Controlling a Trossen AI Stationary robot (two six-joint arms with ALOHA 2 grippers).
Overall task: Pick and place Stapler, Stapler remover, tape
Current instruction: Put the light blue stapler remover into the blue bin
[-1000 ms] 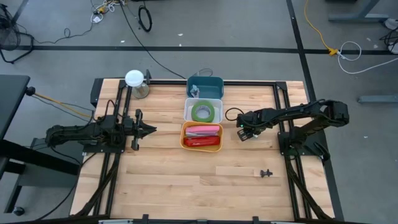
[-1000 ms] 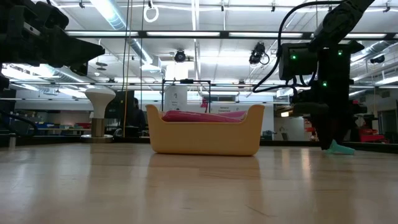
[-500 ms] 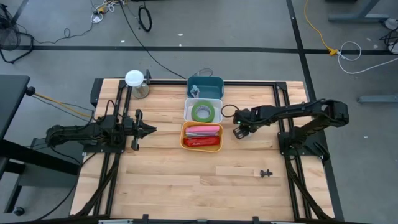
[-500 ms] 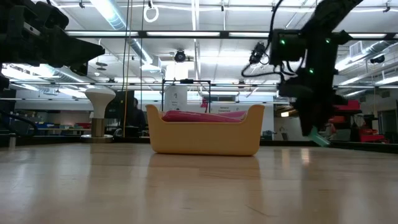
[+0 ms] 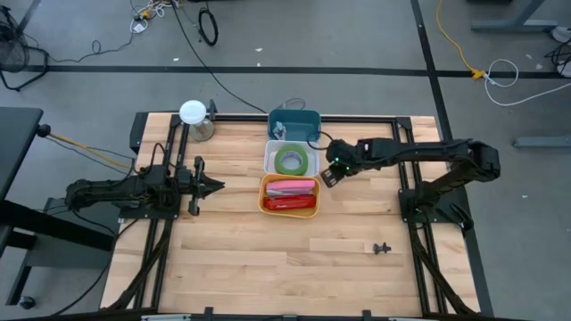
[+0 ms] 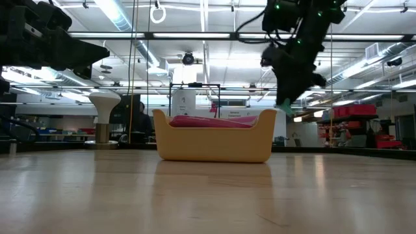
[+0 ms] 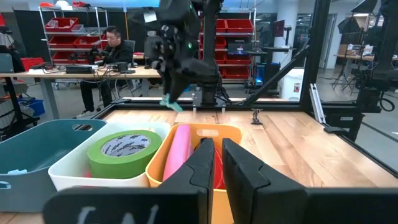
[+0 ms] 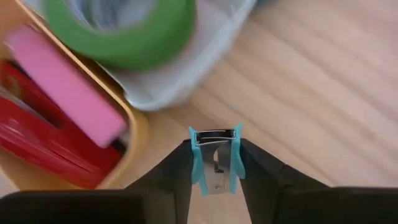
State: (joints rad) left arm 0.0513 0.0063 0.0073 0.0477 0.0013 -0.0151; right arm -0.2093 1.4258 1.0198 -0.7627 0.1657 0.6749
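My right gripper hangs above the table just right of the bins, shut on a small teal stapler remover, which also shows in the low view. A green roll of tape lies flat in the white bin. A pink stapler and a red stapler lie in the orange bin. My left gripper waits shut at the table's left, pointing level toward the bins. My right gripper pinches the stapler remover between its two fingers, one on each teal side wing. The fingers slant down from the table's right side. The remover is lifted clear of the table, its metal middle showing between the fingers.
A teal bin stands behind the white one at the far edge. A white knob-topped thing stands at the far left. A small black piece lies on the wood near the right front. Bare wood fills the table's near half.
My right gripper has risen and gone toward the table's left, from the open wood on the right to the bins' right side, tipping less steeply downward. The stapler remover has gone with it, from just above the table top to well clear of it.
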